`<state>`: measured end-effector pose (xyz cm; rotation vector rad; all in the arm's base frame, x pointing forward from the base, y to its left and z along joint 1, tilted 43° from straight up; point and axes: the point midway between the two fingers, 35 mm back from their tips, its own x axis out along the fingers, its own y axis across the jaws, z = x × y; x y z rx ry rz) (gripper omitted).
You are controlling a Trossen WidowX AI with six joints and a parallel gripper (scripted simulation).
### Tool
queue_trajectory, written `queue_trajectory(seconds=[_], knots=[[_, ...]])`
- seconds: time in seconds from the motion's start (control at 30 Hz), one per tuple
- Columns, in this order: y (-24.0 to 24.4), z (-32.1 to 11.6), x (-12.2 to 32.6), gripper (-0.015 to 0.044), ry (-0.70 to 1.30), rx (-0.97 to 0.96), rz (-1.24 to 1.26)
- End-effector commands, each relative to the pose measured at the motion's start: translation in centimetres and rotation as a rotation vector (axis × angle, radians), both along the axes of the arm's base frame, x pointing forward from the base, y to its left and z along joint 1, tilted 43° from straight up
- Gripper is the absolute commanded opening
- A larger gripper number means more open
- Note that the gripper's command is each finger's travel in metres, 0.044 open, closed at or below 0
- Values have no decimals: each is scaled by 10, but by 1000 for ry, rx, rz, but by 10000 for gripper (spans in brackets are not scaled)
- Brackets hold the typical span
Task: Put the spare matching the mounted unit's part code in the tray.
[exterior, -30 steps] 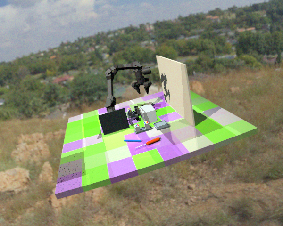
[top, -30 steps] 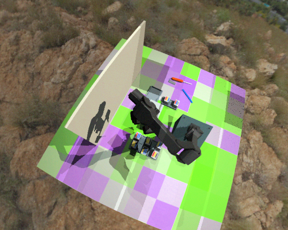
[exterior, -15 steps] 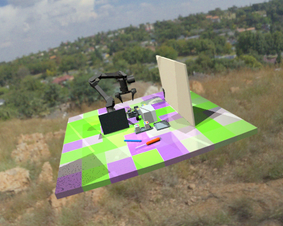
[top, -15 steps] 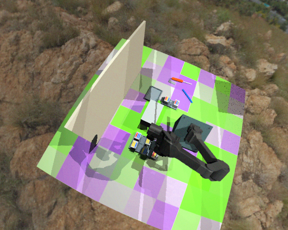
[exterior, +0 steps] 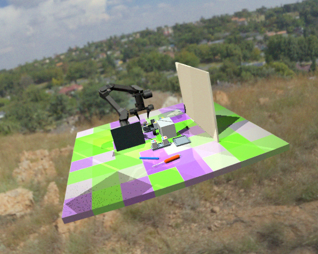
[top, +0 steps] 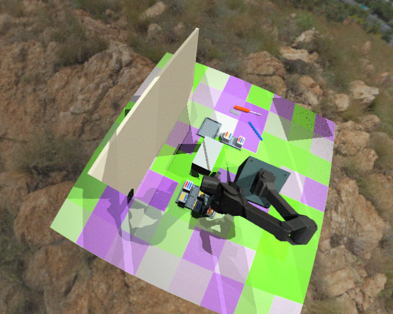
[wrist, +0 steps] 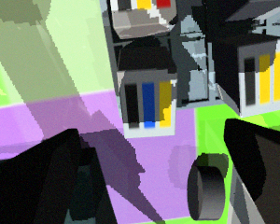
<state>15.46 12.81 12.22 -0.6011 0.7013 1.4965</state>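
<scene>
My gripper (exterior: 143,118) (wrist: 153,133) is open and empty, pointing down over the near side of the spares rack. In the wrist view a spare with black, blue and yellow stripes (wrist: 148,105) sits ahead between the fingertips' lines, not gripped. To its right is a spare with black and two yellow stripes (wrist: 263,79); behind it is one with black, yellow and red stripes (wrist: 140,6). The arm hides part of the rack in the top view. The mounted unit (top: 214,148) (exterior: 166,129) is a pale box; its dark back shows no readable code now. The grey tray (top: 209,127) (exterior: 181,140) is empty.
A small rack with two striped units (top: 232,140) (exterior: 160,145) stands by the tray. A tall beige panel (top: 149,118) (exterior: 197,95) stands along one side. A dark cylinder (wrist: 207,191) is near the right finger. A screwdriver (top: 242,108) (exterior: 171,159) and blue pen (top: 255,130) (exterior: 149,158) lie beyond.
</scene>
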Motion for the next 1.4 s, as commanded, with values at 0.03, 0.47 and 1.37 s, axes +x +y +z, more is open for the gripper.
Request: queue_trajectory(seconds=[0.03,0.47,1.37], knots=[[3,-1,0,300,-14,5,-3],[14,-15,3,300,-15,0,-2],[43,-48,1,300,-16,1,-2]])
